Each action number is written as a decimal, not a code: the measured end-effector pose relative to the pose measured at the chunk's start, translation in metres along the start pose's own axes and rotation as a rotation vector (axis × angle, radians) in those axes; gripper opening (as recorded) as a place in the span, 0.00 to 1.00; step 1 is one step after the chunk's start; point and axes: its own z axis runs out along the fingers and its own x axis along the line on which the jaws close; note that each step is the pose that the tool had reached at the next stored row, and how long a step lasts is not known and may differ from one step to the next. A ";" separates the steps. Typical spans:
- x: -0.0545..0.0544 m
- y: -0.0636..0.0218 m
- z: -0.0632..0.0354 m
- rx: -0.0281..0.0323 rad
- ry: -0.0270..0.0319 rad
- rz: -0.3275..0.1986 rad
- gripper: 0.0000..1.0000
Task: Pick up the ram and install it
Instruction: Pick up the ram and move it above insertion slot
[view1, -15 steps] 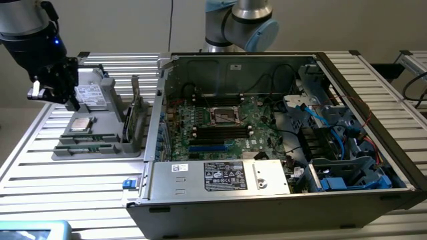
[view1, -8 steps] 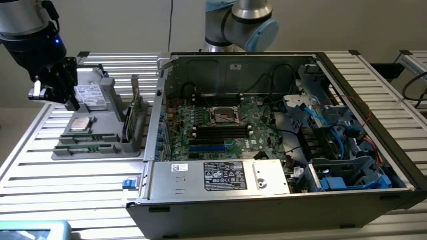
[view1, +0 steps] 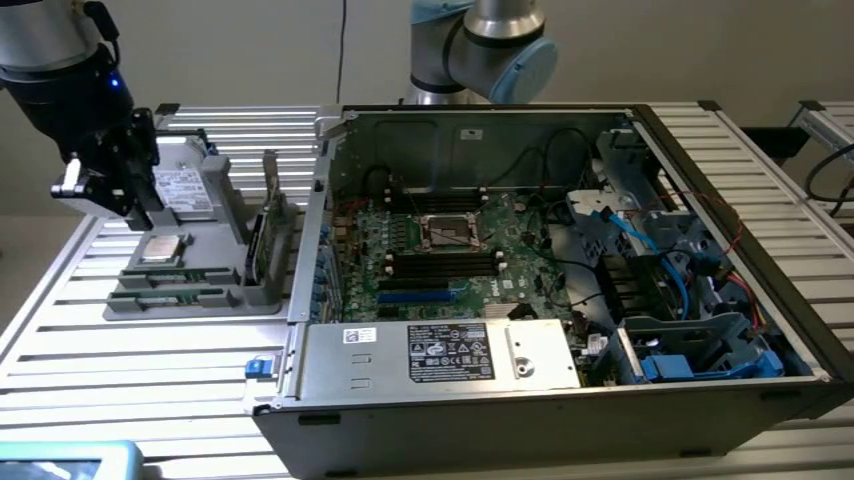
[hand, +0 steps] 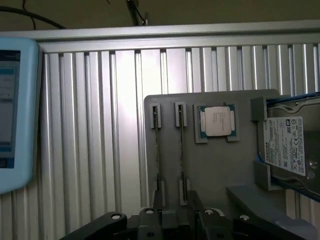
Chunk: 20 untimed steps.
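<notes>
Fingers (hand: 160, 204) of the black gripper (hand: 176, 209) stand spread apart, pinching nothing, poised over one end of a ram stick (hand: 181, 150). That thin green stick stands on edge in a slot of a grey holder (hand: 215, 172), untouched as far as can be seen. A second ram stick (hand: 157, 150) stands parallel just beside it, nearer the holder's end edge. Past the first stick, toward the holder's middle, a square silver processor (hand: 218, 121) lies flat in its recess. A hard drive (hand: 287, 145) with a white label fills the holder's opposite end. The holder rests on a slatted aluminium table (view1: 134, 360). Beside it, to the exterior view's right, an open computer case (view1: 534, 410) lies on its side with its motherboard (view1: 441, 250) exposed. A blue-framed screen (hand: 15, 115) sits at the table's edge.
</notes>
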 end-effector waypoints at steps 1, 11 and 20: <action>0.000 0.0000 0.0004 0.0001 0.0001 -0.012 0.36; 0.000 0.0028 0.0137 -0.0009 0.0022 -0.100 0.36; 0.002 0.0028 0.0300 -0.0010 0.0022 -0.098 0.36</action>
